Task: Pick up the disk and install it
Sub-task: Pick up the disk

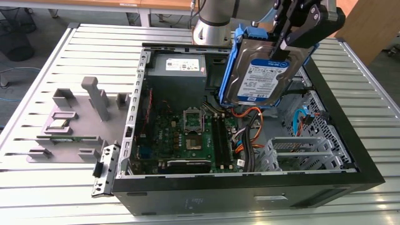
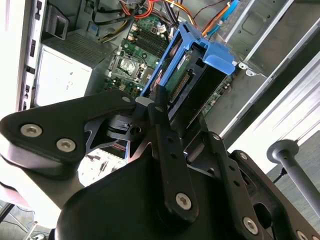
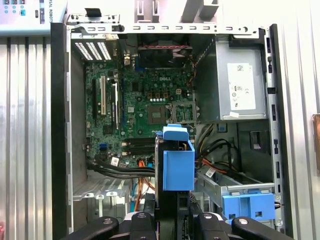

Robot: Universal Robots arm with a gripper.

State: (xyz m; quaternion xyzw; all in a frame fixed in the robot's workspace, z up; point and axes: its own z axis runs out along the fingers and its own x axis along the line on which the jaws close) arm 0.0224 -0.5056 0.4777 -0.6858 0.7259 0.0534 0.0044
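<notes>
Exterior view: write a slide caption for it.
The hand holds the disk, in its blue carrier, above the open computer case.

The place reads as a robotics lab or test workshop rather than a home. An opened desktop computer case lies on a slatted aluminium workbench beside grey moulded part fixtures. An industrial robot arm stands behind it, its gripper clamped on the disk above the case. Beyond the bench stand wooden desks and a black mesh waste bin on a plain grey floor.
</notes>
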